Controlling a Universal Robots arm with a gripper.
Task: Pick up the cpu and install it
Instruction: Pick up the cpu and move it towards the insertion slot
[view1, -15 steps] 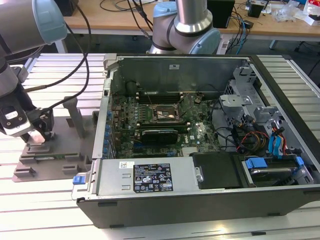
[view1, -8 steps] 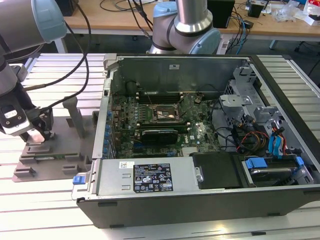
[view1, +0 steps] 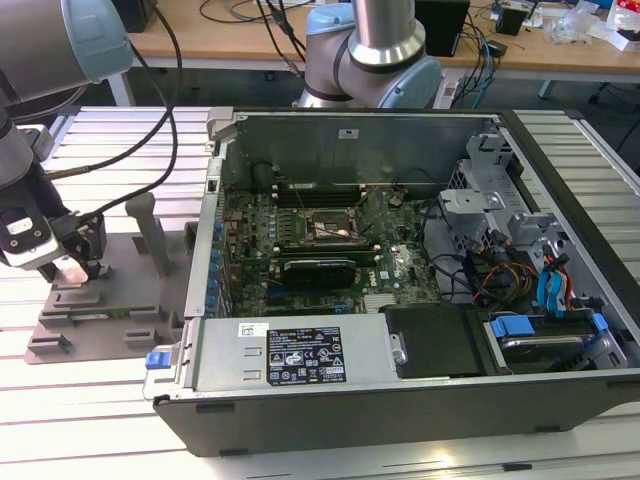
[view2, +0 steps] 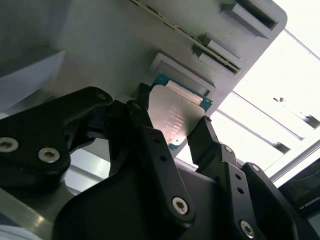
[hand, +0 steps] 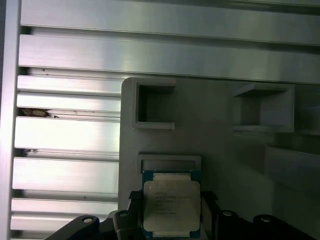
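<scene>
The black two-fingered gripper (view1: 76, 262) hangs low over the flat grey plastic tray with moulded pockets (view1: 110, 290), which lies on the ribbed aluminium surface (view1: 100, 400). In both wrist views its jaws are closed on the cpu, a small flat square chip with a silvery metal top and a thin blue-green edge (view2: 176, 117) (hand: 171, 204). One dark finger (view2: 144, 125) presses against one side of the chip, and the opposite finger (view2: 202, 137) meets the other side.

The chip sits right between the fingertips, over the tray (hand: 220, 135) and just next to a shallow rectangular pocket (hand: 170, 163) directly ahead of the gripper (hand: 171, 200). Whether its underside touches the tray cannot be told. Two deeper square recesses lie farther ahead of the fingers in the first wrist view.

In the exterior view, the open dark-grey desktop computer case (view1: 400, 385) lies on its side well away from the gripper, toward the exterior view's right. Its green motherboard faces up, and the black-framed square socket (view1: 325, 228) sits near the board's middle, far from the held chip. Beyond the case stands the base of a silver and pale blue robot arm (view1: 375, 50).
</scene>
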